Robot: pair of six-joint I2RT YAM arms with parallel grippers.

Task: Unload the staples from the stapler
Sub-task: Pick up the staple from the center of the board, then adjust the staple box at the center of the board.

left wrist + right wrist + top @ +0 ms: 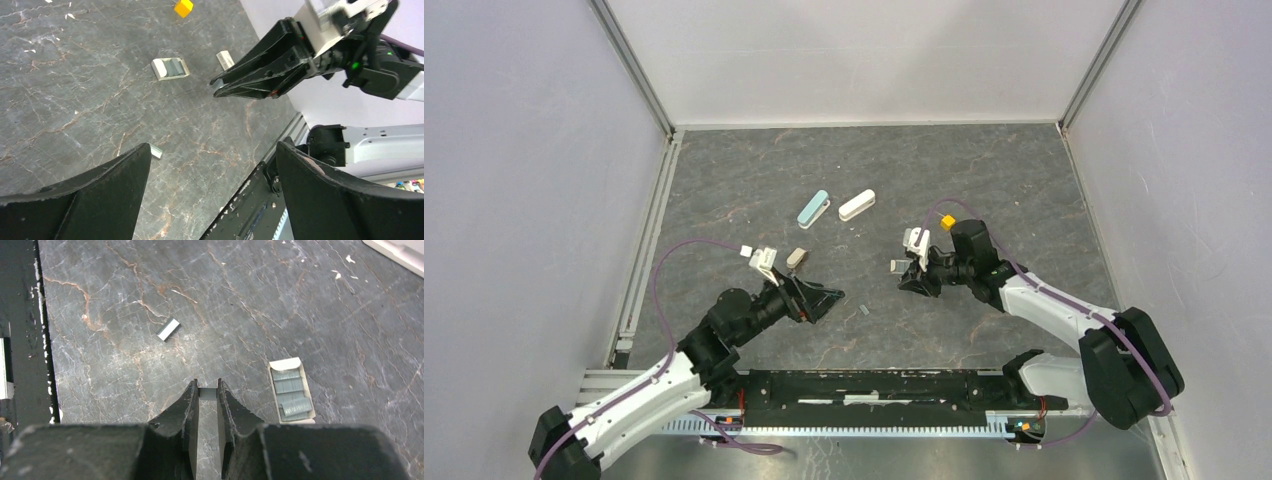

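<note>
While right gripper (pixel 207 386), tilted down, pinches staple strip (pixel 208 394), we see left gripper (pixel 212 150) splayed open; staple box (pixel 292 390) at right's 3 o'clock.

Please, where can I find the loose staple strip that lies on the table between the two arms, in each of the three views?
Top external: the loose staple strip lies just below the centre of the picture.
Left wrist: lower left of the picture.
Right wrist: upper left of the picture.
Shared landmark: the right tool, shut on a second staple strip.
</note>
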